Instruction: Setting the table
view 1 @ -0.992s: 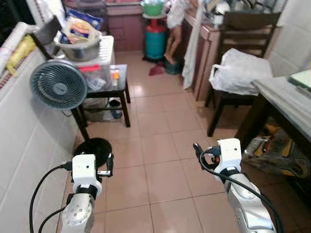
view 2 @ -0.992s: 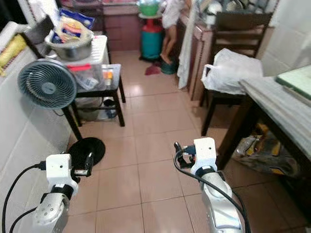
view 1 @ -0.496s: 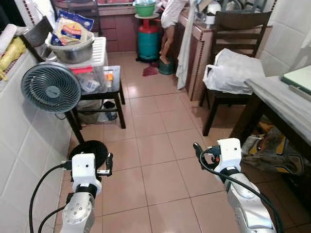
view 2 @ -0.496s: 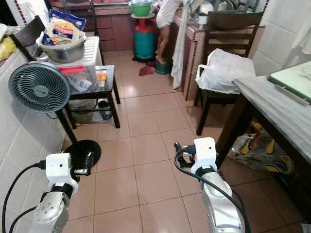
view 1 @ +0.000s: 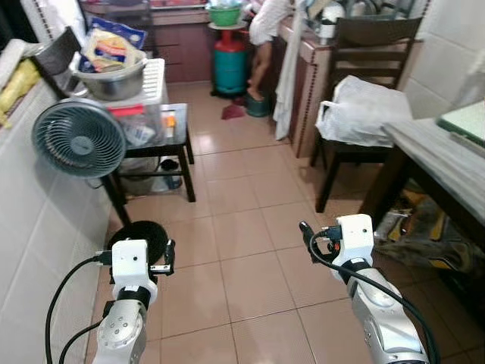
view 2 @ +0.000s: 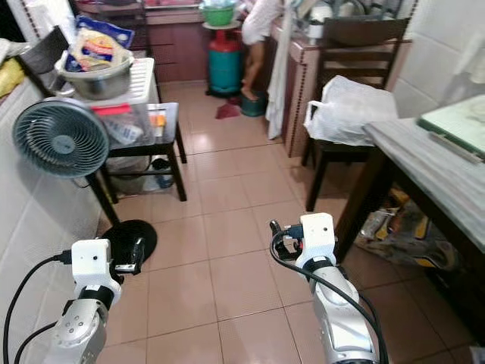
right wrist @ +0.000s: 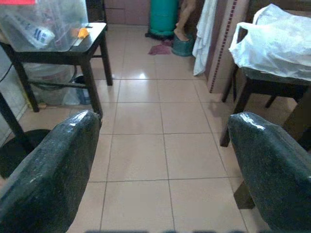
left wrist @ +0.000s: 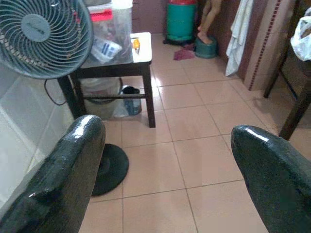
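Observation:
The dining table (view 1: 443, 161) with a grey stone top runs along the right side, and a green mat (view 1: 467, 120) lies on its far part. My left gripper (left wrist: 167, 141) is held low over the tiled floor near the fan's base, open and holding nothing. My right gripper (right wrist: 165, 128) hovers open over the floor just left of the table's dark leg, also holding nothing. In the left eye view both wrists show at the bottom, with the left gripper (view 1: 169, 256) and the right gripper (view 1: 306, 233) pointing forward.
A standing fan (view 1: 78, 140) is at the left by the tiled wall. Behind it, a black side table (view 1: 173, 140) carries a plastic box and a metal bowl (view 1: 114, 76). A dark chair (view 1: 373, 45) holds a white bag (view 1: 367, 110). Bags (view 1: 420, 235) lie under the table. A person's leg (view 1: 261, 68) stands beside a green gas cylinder (view 1: 229, 64).
The whole picture has shifted a little as the camera moved. Both grippers keep the same open pose in front of me.

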{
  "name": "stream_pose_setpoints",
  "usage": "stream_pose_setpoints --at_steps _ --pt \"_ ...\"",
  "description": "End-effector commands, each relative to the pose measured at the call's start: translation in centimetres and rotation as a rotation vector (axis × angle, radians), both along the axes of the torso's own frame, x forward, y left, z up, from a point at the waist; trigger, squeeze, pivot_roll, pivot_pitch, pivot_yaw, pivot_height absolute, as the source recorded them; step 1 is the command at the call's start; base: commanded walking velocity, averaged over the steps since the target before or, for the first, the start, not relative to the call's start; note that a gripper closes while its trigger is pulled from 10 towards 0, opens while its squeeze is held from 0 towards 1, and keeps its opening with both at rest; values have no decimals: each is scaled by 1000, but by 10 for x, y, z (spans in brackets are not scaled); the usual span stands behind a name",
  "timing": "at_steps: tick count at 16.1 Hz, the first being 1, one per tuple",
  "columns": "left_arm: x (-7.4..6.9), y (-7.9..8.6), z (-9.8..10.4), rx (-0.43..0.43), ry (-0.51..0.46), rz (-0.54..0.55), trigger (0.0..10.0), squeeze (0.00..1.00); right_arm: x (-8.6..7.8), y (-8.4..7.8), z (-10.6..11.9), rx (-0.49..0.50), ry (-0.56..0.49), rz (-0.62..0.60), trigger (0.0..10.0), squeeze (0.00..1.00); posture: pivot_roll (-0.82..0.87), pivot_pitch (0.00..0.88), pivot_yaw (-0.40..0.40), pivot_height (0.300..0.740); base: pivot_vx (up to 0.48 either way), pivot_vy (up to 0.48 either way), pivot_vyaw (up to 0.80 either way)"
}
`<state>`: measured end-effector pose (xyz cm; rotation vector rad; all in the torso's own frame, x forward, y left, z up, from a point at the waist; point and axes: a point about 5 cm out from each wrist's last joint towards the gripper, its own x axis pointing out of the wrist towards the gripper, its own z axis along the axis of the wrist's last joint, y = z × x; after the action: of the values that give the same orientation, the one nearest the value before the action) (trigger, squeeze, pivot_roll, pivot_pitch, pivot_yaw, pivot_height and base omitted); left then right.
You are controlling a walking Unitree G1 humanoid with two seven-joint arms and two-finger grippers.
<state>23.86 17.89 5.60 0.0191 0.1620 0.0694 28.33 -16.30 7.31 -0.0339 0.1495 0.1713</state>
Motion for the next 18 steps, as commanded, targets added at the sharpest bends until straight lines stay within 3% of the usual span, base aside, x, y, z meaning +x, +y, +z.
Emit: stream_pose_setpoints --at_steps 1,4,5,7,12,16,18 --pt "2 1 0 4 5 4 10000 0 1 0 0 1 0 -1 10000 0 -123 0 40 740 0 0 -800" --pt "2 1 -1 6 11 -13 10000 0 1 1 -1 4 -5 -2 10000 0 -130 0 45 740 0 0 -800" --pt "1 1 -2 10 18 -66 10000 0 1 0 0 6 -10 -3 10000 0 -130 0 42 740 0 0 -463" --pt "0 14 2 81 24 -149 10000 0 1 -2 2 -5 -18 9 10000 0 -133 0 35 740 0 0 0" --pt "-11 33 5 150 44 -179 10000 0 1 -7 3 -11 -23 -2 10000 0 -136 0 43 740 0 0 0" --pt "-14 16 4 107 31 -211 10000 0 0 -6 3 0 -25 -8 10000 0 -138 0 46 740 0 0 0" --pt "-13 11 4 77 26 -200 10000 0 1 -6 3 -1 -22 -10 10000 0 -138 0 47 740 0 0 -662"
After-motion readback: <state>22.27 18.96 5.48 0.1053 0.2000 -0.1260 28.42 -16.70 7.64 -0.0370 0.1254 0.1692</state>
